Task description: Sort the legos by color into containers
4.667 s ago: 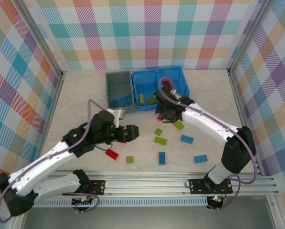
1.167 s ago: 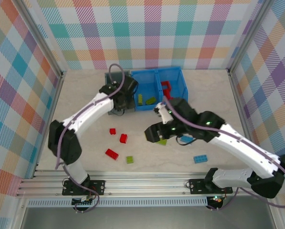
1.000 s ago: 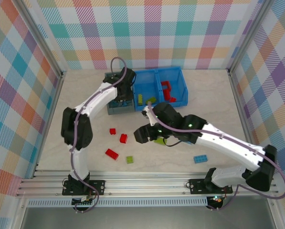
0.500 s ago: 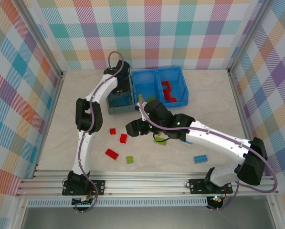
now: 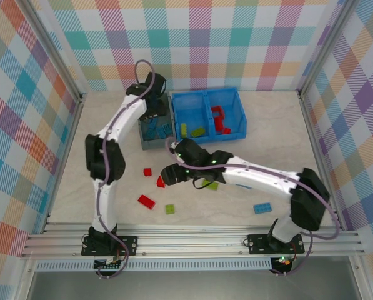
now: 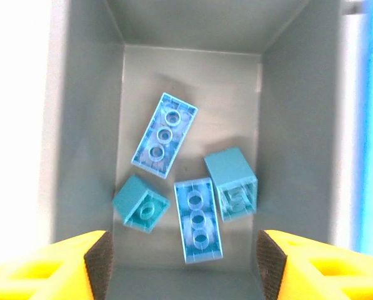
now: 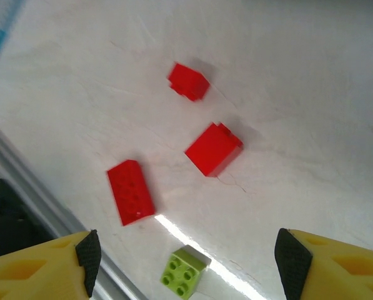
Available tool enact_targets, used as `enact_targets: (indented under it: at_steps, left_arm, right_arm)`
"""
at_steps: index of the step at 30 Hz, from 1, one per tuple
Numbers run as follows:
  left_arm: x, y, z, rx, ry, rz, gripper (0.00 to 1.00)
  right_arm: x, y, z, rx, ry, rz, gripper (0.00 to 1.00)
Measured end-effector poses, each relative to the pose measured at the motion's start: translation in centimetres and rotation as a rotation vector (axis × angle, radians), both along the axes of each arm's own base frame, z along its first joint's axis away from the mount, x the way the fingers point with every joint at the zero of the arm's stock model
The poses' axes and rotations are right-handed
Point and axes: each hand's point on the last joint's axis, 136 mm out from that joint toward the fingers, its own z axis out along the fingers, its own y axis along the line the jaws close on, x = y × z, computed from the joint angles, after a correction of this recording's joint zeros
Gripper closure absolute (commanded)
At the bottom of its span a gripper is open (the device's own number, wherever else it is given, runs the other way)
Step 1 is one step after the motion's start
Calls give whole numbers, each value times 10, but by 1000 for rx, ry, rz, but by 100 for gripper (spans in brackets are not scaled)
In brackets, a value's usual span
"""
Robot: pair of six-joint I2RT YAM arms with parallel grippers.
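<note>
My left gripper (image 5: 156,120) hangs open over the dark grey bin (image 5: 155,144), nothing between its fingers (image 6: 99,262). Inside the grey bin (image 6: 86,125) lie several light blue legos (image 6: 198,219). Above the table left of centre, my right gripper (image 5: 166,175) is open and holds nothing. Below it are three red legos: a small one (image 7: 188,81), a tilted one (image 7: 213,149) and a flat one (image 7: 130,191), plus a lime green brick (image 7: 185,270). The blue bin (image 5: 206,95) holds green legos (image 5: 192,131) on the left and red ones (image 5: 220,119) on the right.
A light blue lego (image 5: 260,209) lies on the table at the right front. Another green lego (image 5: 212,185) peeks out from under the right arm. The aluminium rail (image 5: 192,232) runs along the near edge. Checkered walls close the table on three sides.
The left arm has reached further back and now hangs over the grey bin. My right gripper has swung left, from the green bricks to above the red ones.
</note>
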Motion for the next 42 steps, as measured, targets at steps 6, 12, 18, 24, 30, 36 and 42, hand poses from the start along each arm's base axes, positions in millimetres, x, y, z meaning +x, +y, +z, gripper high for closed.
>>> enact_targets:
  at_steps: [6,12,18,24,30,36,42]
  left_arm:
    - [-107,14,93,-101,-175,-21,18]
    - [-222,59,105,-203,-238,9,15]
    - [-283,59,76,-325,-182,-54,16]
    - [-319,44,54,-444,-111,-143,17]
    - [-330,36,63,-509,-124,-194,18]
    - [-339,35,61,-533,-131,-212,19]
    - [-342,27,62,-575,-114,-237,18]
  right_arm:
    - [-4,20,-57,-111,146,-118,17]
    - [5,36,-84,-145,250,-276,12]
    - [20,53,-92,-148,287,-361,18]
    - [33,56,-103,-173,322,-414,39]
    - [34,48,-123,-223,361,-444,51]
    - [34,48,-121,-225,371,-456,69]
    - [34,31,-104,-231,316,-464,73]
